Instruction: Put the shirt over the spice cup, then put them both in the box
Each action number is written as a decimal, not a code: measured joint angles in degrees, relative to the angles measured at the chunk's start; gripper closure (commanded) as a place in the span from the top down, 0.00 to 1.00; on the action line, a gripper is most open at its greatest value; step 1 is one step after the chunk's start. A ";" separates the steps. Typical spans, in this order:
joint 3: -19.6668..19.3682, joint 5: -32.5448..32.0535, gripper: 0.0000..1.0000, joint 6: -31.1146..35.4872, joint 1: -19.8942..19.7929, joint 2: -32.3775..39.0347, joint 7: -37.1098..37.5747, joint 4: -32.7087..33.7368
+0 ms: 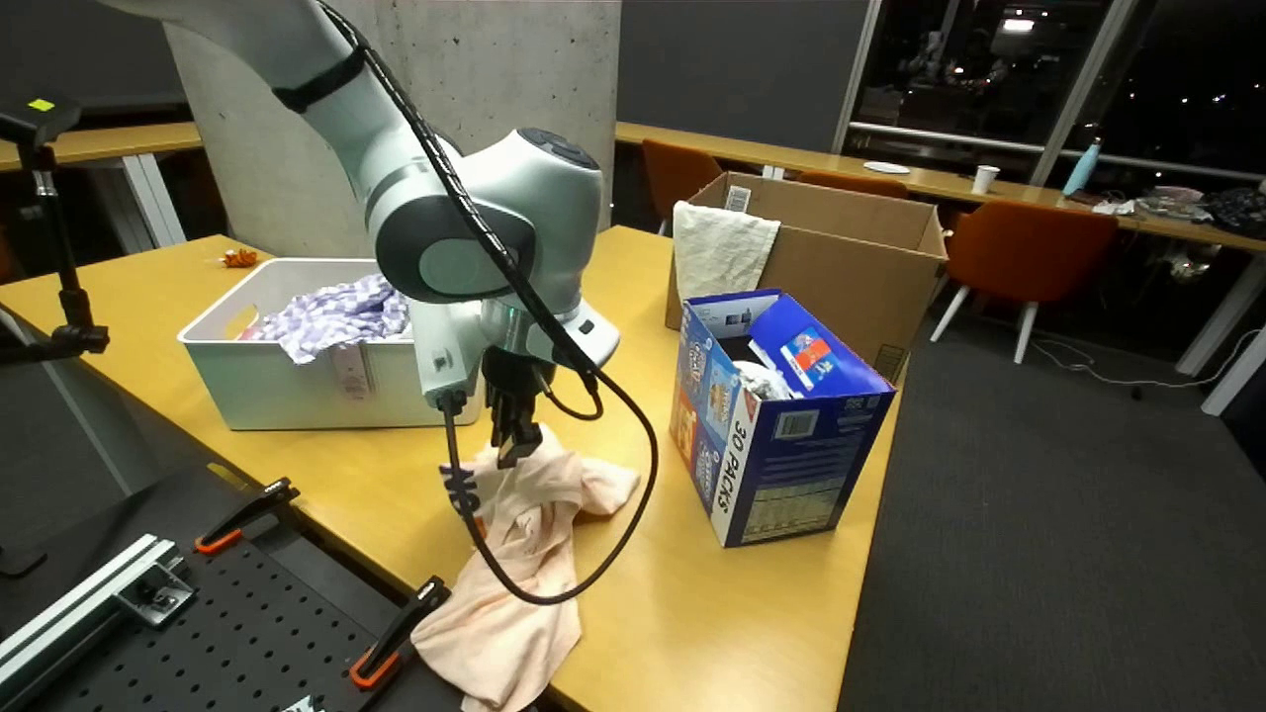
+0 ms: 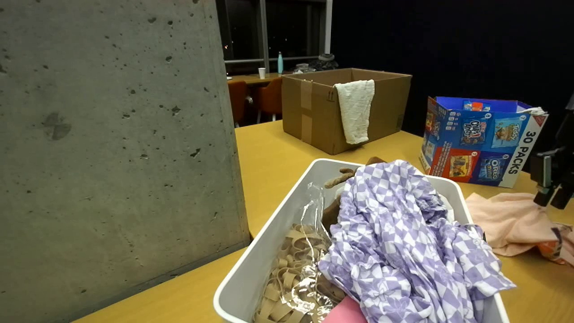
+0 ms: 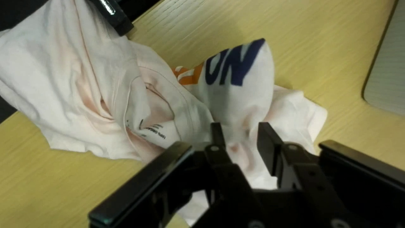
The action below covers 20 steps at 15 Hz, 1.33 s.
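Note:
The pale peach shirt [image 1: 509,633] lies crumpled on the table, one end over the front edge; it shows in an exterior view [image 2: 511,220] and, with dark blue letters, in the wrist view [image 3: 91,72]. My gripper [image 1: 516,453] points down just above the shirt's far part; its fingertips show in an exterior view [image 2: 551,199]. In the wrist view the gripper [image 3: 239,128] is open, shirt cloth visible below the gap. No spice cup shows; whether the shirt covers it, I cannot tell. A blue snack box [image 1: 801,465] and a large cardboard box [image 1: 841,287] stand open; which is meant is unclear.
A white bin [image 1: 316,391] with purple checkered cloth [image 2: 394,251] stands beside the arm. A whitish cloth [image 2: 358,110] hangs over the cardboard box's edge. Clamps [image 1: 406,633] grip the front edge near the shirt. A black cable [image 1: 648,475] loops down around the gripper.

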 measured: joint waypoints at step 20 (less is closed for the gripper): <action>1.60 0.03 1.00 -0.56 0.06 17.70 -0.23 12.14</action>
